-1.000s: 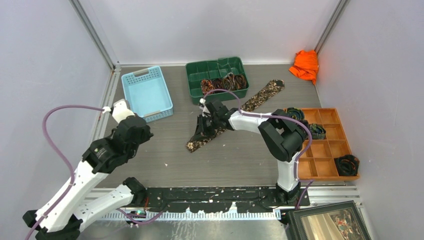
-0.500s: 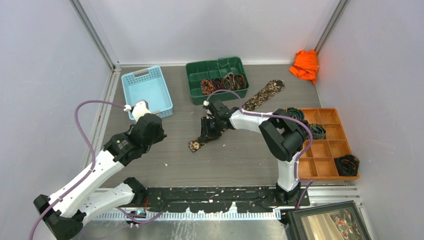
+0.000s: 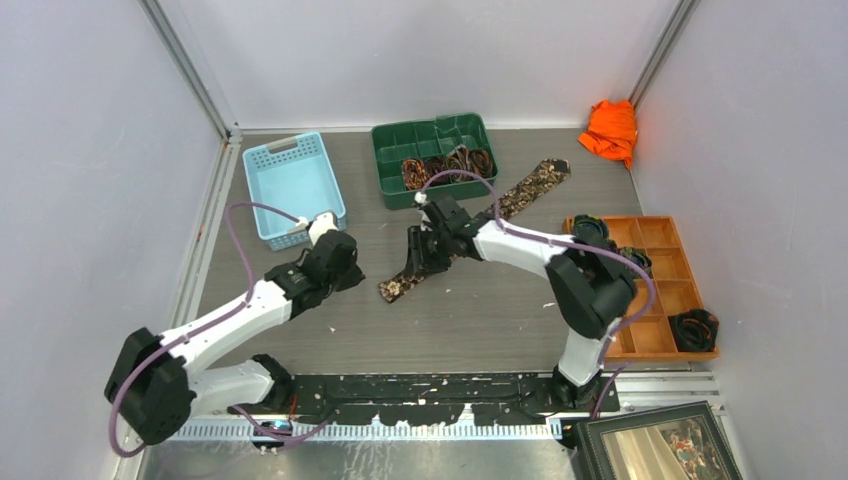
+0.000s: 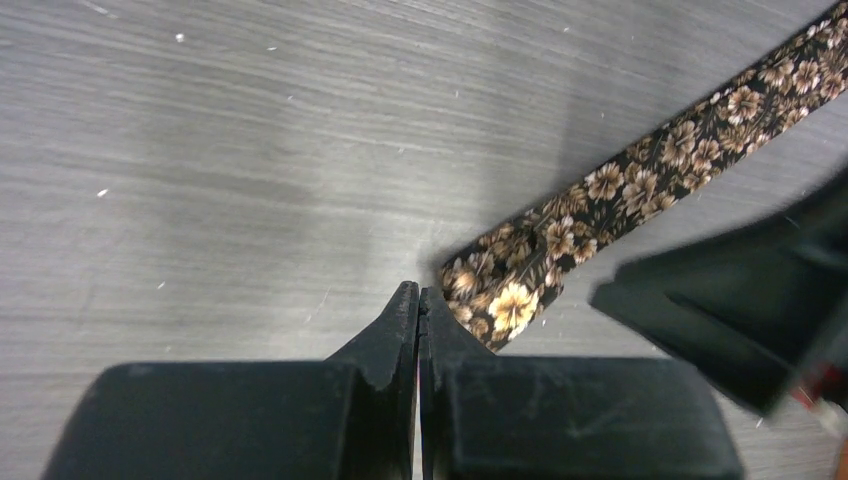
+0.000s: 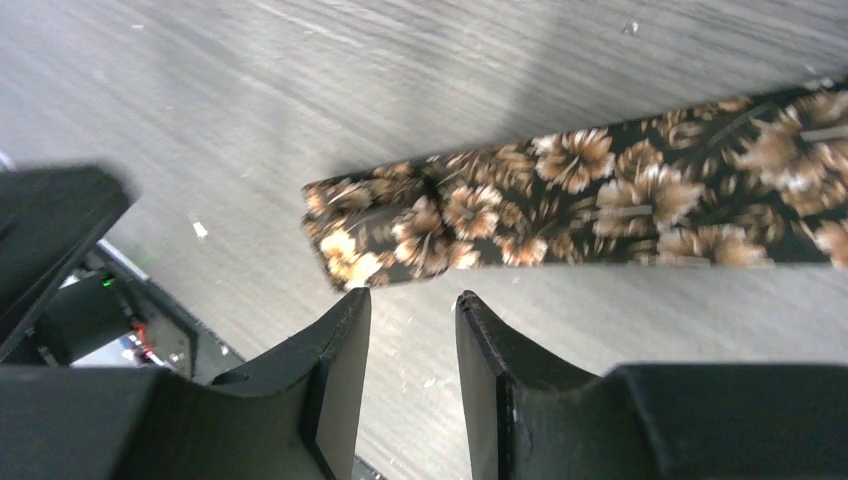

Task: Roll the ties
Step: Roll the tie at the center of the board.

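One tie (image 3: 505,205), dark with brown and tan flowers, lies flat and diagonal across the middle of the table, its narrow end (image 3: 392,290) at the near left. That end (image 5: 400,235) looks doubled over and lies just ahead of my right gripper (image 5: 412,300), which stands open with nothing between its fingers. In the top view the right gripper (image 3: 412,262) hovers over the tie's lower part. My left gripper (image 4: 418,292) is shut and empty, its tip above the table just left of the tie's end (image 4: 510,290). Rolled ties (image 3: 445,165) sit in the green bin.
A light blue basket (image 3: 292,185) stands at the back left, beside the green bin (image 3: 395,140). An orange compartment tray (image 3: 660,300) at the right holds dark coils (image 3: 693,328). An orange cloth (image 3: 610,128) lies in the far right corner. A picture frame (image 3: 655,440) sits near right.
My left arm has swung right and forward to the tie's narrow end. The right gripper's jaws have opened and it has shifted slightly right.
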Controlling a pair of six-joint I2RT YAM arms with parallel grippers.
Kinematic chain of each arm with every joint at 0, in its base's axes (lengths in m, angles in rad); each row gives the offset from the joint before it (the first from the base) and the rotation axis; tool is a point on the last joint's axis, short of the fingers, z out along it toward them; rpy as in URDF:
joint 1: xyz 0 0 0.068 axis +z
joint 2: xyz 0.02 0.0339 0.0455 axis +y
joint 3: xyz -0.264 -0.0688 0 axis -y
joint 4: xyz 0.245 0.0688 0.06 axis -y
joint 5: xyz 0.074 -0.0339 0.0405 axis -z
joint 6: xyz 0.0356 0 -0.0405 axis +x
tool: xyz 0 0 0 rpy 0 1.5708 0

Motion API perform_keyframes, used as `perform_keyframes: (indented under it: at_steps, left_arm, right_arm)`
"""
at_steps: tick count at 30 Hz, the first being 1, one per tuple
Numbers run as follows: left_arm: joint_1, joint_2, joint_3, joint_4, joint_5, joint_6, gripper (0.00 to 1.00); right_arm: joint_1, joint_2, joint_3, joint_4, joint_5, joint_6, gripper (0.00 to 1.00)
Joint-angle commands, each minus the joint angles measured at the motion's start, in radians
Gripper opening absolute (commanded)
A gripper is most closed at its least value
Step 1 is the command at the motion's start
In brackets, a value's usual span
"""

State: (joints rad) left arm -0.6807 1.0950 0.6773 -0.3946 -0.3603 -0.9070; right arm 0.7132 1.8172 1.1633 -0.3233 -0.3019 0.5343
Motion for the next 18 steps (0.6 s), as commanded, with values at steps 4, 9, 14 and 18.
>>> perform_keyframes:
  at_steps: [4, 9, 14, 18]
  left_arm:
    - [0.085, 0.151, -0.032, 0.326, 0.134, 0.047, 0.0]
    - [0.117, 0.264, -0.051, 0.452, 0.202, 0.054, 0.0]
    - [0.136, 0.372, -0.074, 0.563, 0.313, 0.025, 0.0]
    - [0.139, 0.378, -0.103, 0.567, 0.318, 0.014, 0.0]
  right_arm:
    - [0.013, -0.255, -0.135, 0.083, -0.009, 0.08, 0.32]
    - [0.048, -0.28, -0.245, 0.153, -0.055, 0.15, 0.01]
    - [0.087, -0.235, -0.37, 0.392, -0.123, 0.293, 0.01]
    - [0.091, -0.174, -0.444, 0.584, -0.146, 0.386, 0.01]
